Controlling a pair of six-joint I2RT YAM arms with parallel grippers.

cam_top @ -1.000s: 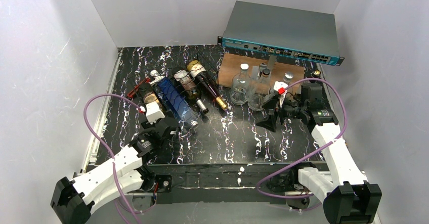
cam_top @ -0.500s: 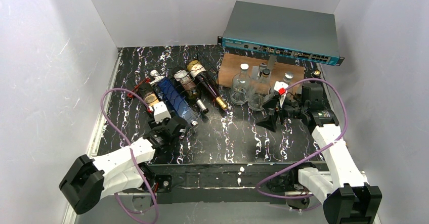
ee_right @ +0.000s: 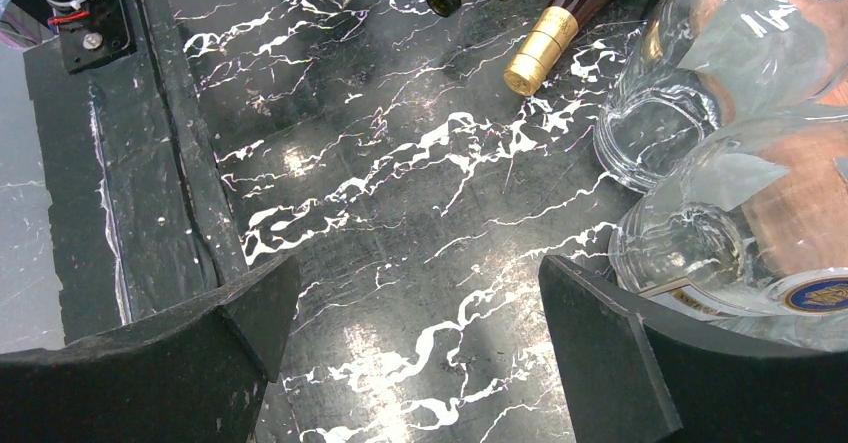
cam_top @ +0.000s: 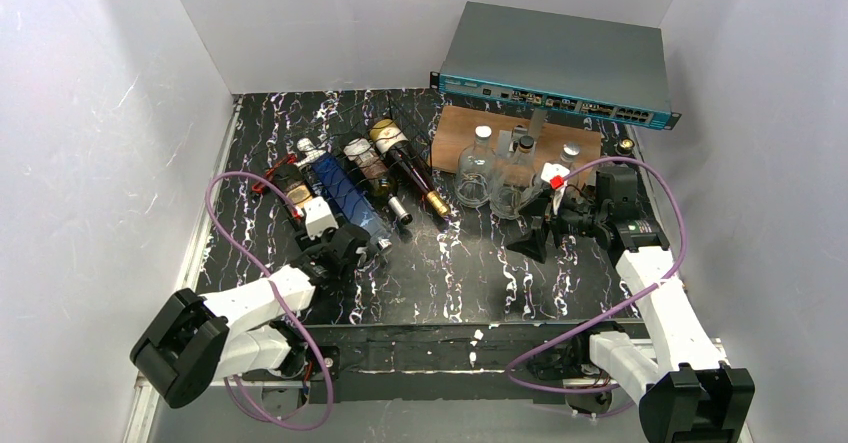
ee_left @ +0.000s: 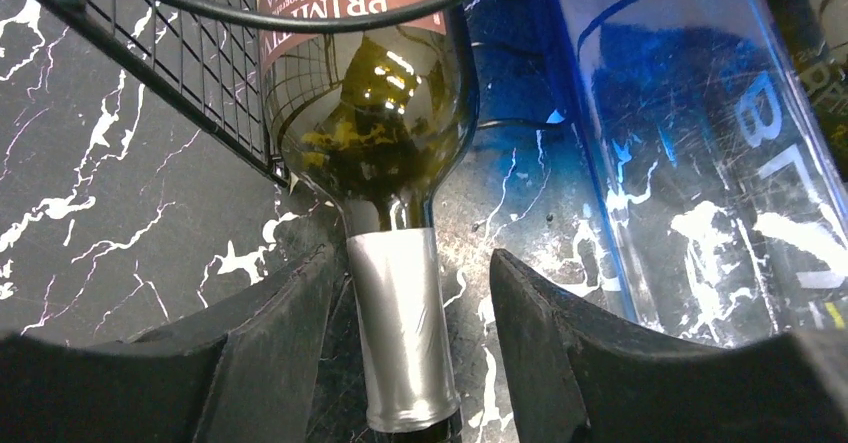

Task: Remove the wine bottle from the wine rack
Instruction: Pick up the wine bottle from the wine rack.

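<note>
Grasp step: left end effector (ee_left: 408,273) straddles the foil neck of the wine bottle (ee_left: 365,133), jaws unclenched, gap on one side; bottle body lies just ahead in the wine rack (ee_left: 215,63); next, I'd say: clamp, then draw straight back, clear of the wires; right end effector (ee_right: 418,293) gapes wide, nothing btwn, over desk (ee_right: 400,163).

Wine bottle (ee_left: 365,143) lay in the wine rack (ee_left: 180,83), neck toward the left pincer (ee_left: 412,263).
Dark green glass, reddish-brown label, silver foil neck; it lay on its side at the black wire rack's edge, its neck jutting out between the pincer's fingers (ee_left: 270,343), nearer one than the other.
</note>
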